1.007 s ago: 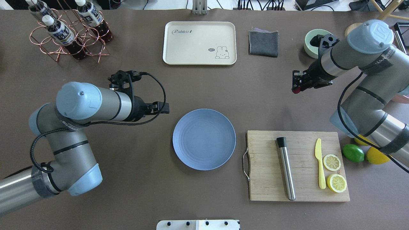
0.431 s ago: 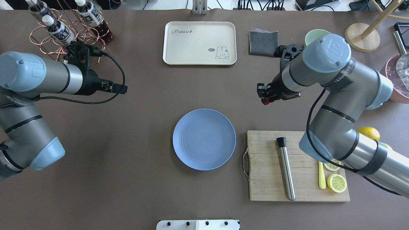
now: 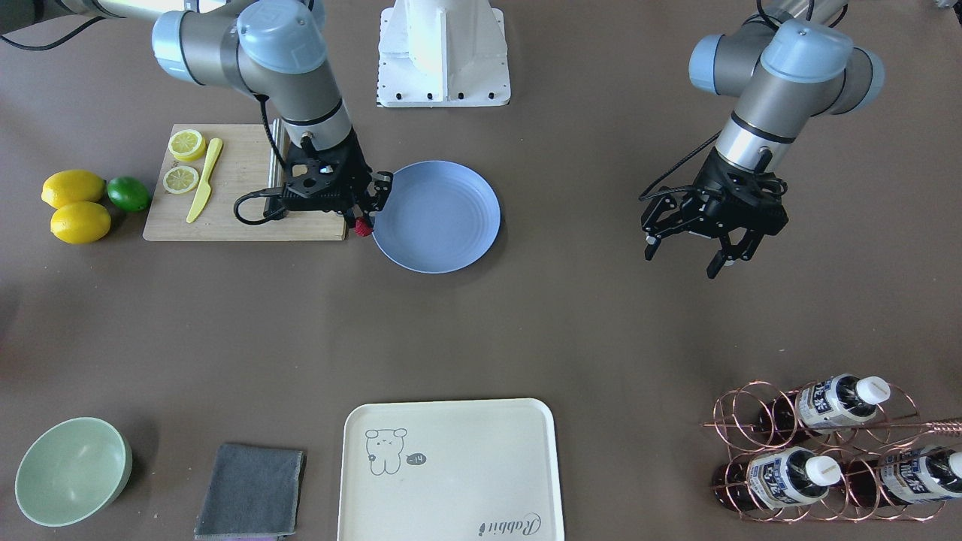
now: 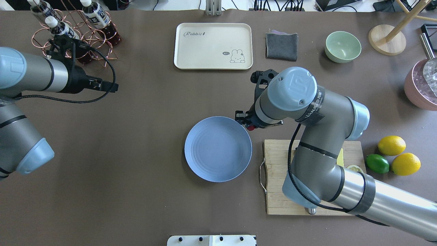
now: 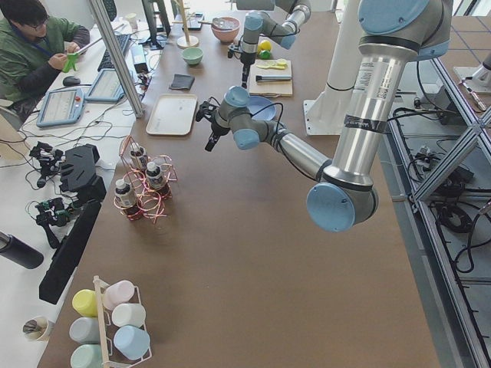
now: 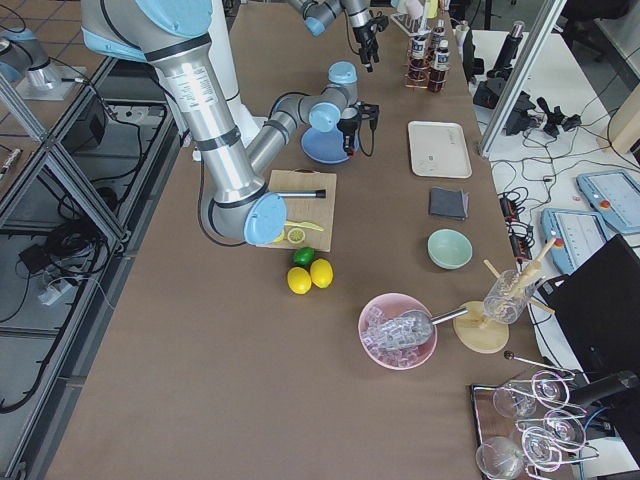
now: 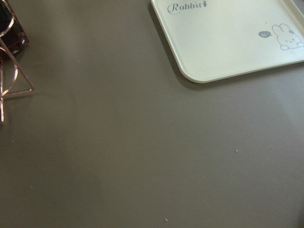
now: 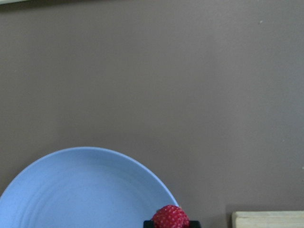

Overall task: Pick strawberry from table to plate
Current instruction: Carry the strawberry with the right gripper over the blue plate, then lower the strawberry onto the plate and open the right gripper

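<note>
The strawberry [image 4: 251, 128] is a small dark red berry pinched at the tips of my right gripper [image 4: 248, 125], which is shut on it. It hangs right at the far right rim of the light blue plate [image 4: 217, 148]. In the right wrist view the strawberry [image 8: 170, 217] sits at the bottom edge, just over the rim of the plate [image 8: 85, 190]. The front-facing view shows the strawberry [image 3: 364, 228] beside the plate [image 3: 443, 218]. My left gripper [image 3: 680, 259] is open with nothing in it, far from the plate, above the brown table [image 4: 136, 153].
A wooden cutting board [image 4: 273, 160] lies right of the plate, under my right arm. Lemons [image 4: 391, 145] and a lime [image 4: 377, 163] lie beyond it. A cream tray [image 4: 213, 46], a grey cloth [image 4: 281, 45], a green bowl [image 4: 342, 46] and a copper bottle rack [image 4: 75, 37] line the far side.
My right gripper has carried the strawberry left and nearer, from the far right of the table to the plate's rim. My left arm has drawn back towards the bottle rack.
</note>
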`<state>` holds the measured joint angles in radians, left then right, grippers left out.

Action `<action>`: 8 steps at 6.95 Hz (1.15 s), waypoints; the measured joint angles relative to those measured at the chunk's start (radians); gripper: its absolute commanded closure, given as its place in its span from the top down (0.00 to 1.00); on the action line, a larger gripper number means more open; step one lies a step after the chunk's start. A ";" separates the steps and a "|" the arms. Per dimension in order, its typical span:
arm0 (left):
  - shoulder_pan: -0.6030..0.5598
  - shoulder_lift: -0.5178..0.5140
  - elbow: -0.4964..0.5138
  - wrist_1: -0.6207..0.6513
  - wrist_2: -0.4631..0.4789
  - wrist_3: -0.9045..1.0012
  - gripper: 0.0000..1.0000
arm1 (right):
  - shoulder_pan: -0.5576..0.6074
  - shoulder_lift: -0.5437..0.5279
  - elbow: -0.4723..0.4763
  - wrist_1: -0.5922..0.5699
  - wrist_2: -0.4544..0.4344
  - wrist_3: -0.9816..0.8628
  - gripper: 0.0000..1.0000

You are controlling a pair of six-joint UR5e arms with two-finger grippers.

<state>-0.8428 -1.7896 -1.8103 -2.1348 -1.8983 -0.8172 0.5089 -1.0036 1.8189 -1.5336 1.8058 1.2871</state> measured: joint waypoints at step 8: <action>-0.169 0.229 0.013 0.004 -0.214 0.218 0.98 | -0.160 0.136 -0.161 0.004 -0.174 0.003 0.00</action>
<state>-1.0117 -1.5610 -1.7975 -2.1309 -2.1127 -0.5993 0.3485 -0.8675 1.6581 -1.5298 1.6313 1.2905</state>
